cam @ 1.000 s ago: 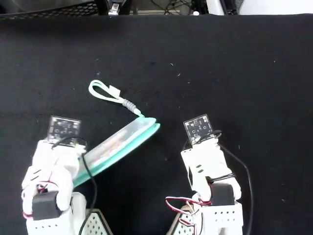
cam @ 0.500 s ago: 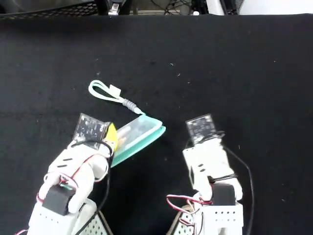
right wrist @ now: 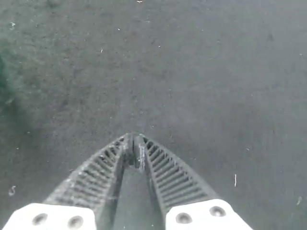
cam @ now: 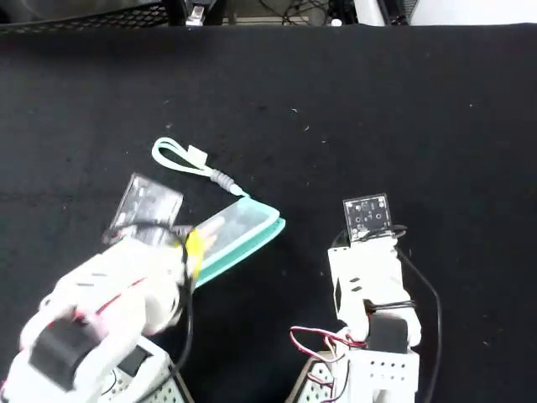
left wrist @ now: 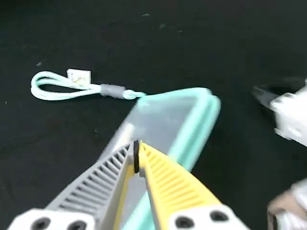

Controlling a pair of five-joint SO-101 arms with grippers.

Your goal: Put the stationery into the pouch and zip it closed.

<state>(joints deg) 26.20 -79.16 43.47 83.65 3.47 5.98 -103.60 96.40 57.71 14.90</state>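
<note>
On the black table (cam: 403, 109), front-left of centre, the pouch (cam: 243, 231) lies flat at a slant. It has a see-through face with a mint-green rim. Its wrist strap (cam: 179, 158) trails off the far corner and loops away on the cloth.

The left gripper (left wrist: 136, 155) sits over the pouch's near half, grey and yellow fingers pressed together with the tips well above the clear face. It's holding nothing.

The right gripper (right wrist: 134, 146) is off to the side over bare cloth, well apart from the pouch. Its fingers are closed tip to tip with nothing between them.

I can't make out what's inside the pouch through the plastic, and no loose stationery is lying around it.

Handling guesses:
- The pouch looks light and floppy: thin soft plastic with a slightly firmer piped rim.
- The clear face is probably slick, so a pinch on it would likely slide or just wrinkle it.
- The green rim near a corner looks like a better hold, or the strap where it joins.
- It weighs little, so it will probably skate on the cloth when the zip is tugged. I'd have one gripper pin the rim at the zip's end while the other takes the small tab.
- The tab is a tiny target and easy to miss.
</note>
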